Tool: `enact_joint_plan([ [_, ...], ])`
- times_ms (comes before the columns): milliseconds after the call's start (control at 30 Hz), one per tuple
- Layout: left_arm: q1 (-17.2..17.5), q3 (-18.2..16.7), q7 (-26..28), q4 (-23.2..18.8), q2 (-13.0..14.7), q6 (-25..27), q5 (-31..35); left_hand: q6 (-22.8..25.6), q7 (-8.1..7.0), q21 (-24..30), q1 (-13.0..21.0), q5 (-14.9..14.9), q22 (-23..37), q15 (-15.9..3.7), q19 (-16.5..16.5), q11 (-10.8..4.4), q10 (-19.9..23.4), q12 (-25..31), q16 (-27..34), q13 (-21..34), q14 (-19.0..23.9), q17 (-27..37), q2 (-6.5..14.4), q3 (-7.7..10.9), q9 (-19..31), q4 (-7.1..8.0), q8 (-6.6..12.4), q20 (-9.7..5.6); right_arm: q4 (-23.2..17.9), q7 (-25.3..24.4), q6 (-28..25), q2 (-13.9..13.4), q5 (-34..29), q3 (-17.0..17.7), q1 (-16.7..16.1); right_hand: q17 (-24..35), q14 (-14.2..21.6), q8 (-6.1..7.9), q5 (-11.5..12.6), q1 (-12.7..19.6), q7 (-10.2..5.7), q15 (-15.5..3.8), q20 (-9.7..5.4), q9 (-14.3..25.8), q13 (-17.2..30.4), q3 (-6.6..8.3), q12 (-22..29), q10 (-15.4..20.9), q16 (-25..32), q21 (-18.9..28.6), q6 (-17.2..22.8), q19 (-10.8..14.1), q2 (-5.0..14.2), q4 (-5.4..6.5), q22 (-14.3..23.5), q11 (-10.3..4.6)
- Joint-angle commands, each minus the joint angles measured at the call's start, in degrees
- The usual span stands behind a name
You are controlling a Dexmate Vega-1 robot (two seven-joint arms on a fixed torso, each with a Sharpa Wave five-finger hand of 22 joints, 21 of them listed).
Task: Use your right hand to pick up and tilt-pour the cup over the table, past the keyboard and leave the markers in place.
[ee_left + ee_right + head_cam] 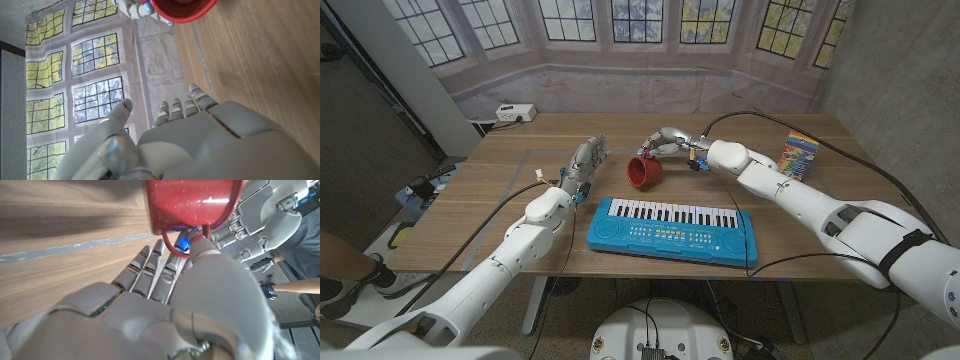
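Note:
A red cup hangs tilted above the table, behind the blue toy keyboard. My right hand holds it by the handle, and the right wrist view shows the cup pinched at my fingertips. My left hand stands upright left of the cup, fingers apart, holding nothing. From the left wrist the cup's rim appears beyond my left hand. A pack of coloured markers lies at the table's right side.
A white power strip sits at the table's back left corner. Cables trail over the table from both arms. A person's leg is at the picture's left edge. Bare wood lies between cup and markers.

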Motion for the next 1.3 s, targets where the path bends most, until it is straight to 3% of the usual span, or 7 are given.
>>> enact_joint_plan([
  [33, -0.63, 0.29, -0.46, 0.44, -0.21, 0.01, 0.11, 0.42, 0.12, -0.21, -0.45, 0.12, 0.15, 0.12, 0.30, 0.10, 0.32, -0.03, -0.21, 0.28, 0.40, 0.18, -0.16, 0.29, 0.22, 0.04, -0.05, -0.02, -3.64, -0.61, -1.32, -1.56, -0.16, 0.79, -1.14, 0.28, 0.69, 0.33, -0.10, 0.05, 0.22, -9.90, -6.03, 0.26, 0.21, -0.26, -0.05, 0.52, -0.30, -0.16, 0.49, 0.42, 0.56, 0.01, 0.07, -0.07],
  [567, -1.21, 0.84, -0.82, 0.47, -0.43, 0.22, 0.49, 0.43, 0.08, -0.26, -0.53, 0.11, 0.15, 0.13, 0.33, 0.20, 0.27, -0.07, -0.21, 0.28, 0.42, 0.18, -0.20, 0.36, 0.22, 0.01, -0.06, -0.01, -11.17, -2.43, -3.91, -5.02, -0.60, 2.68, -4.14, 0.35, 0.90, 0.31, -0.08, -0.21, 0.55, -9.88, -6.04, 0.28, 0.24, -0.52, -0.14, 0.57, -0.39, -0.16, 0.49, 0.45, 0.80, 0.16, 0.07, 0.06],
  [1300, -0.58, 0.96, -0.71, 0.02, -0.56, 0.20, 0.30, 0.46, 0.10, -0.33, -0.65, 0.10, 0.15, 0.12, 0.36, 0.17, 0.35, -0.06, -0.20, 0.29, 0.48, 0.19, -0.20, 0.46, 0.22, -0.02, -0.06, 0.00, -18.40, -4.34, -7.48, -8.00, -0.45, 5.25, -6.74, 0.36, 1.32, 0.35, -0.06, -0.30, 0.69, -9.85, -5.96, 0.30, 0.20, -0.70, -0.20, 0.80, -0.55, -0.14, 0.66, 0.58, 0.92, 0.11, 0.07, 0.41],
])
